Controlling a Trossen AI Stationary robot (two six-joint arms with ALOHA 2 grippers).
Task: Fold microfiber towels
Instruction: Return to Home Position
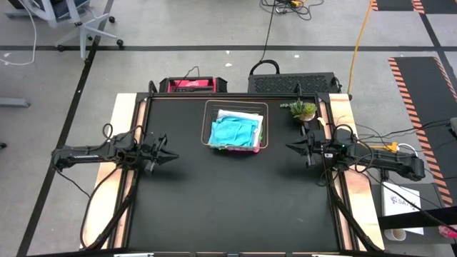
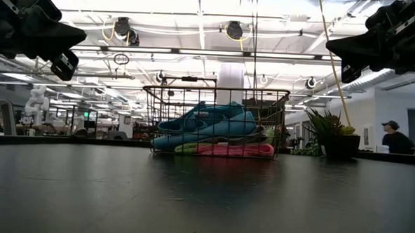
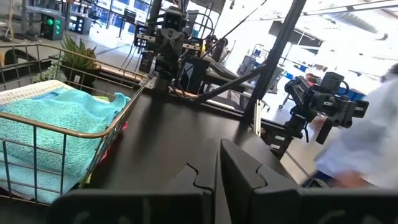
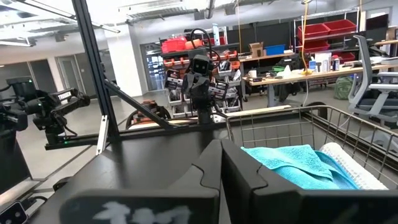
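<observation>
My left gripper (image 1: pixel 171 155) hangs above the left side of the table (image 1: pixel 235 200). Its fingers are pressed together and hold nothing, and it points toward the middle. The right gripper (image 1: pixel 289 148) hangs the same way above the right side, also closed and empty, facing the left one. In the low view I see both of them up in the air, well apart from the basket (image 1: pixel 208 132).

The table is black with a light wooden border. The basket is of copper wire and stands at the far middle of the table, farther back than the two grippers. The towels are all inside it, in one stack. A turquoise towel (image 1: pixel 233 132) lies on top, a little rumpled, and more turquoise cloth shows under it. A pale towel (image 1: pixel 246 114) shows at the far edge of the stack. At the bottom lies the pink towel (image 2: pixel 237 150), with the lime green towel (image 2: pixel 185 148) showing beside it. A small plant (image 1: pixel 303 110) in a dark pot stands near the basket, on its right.
</observation>
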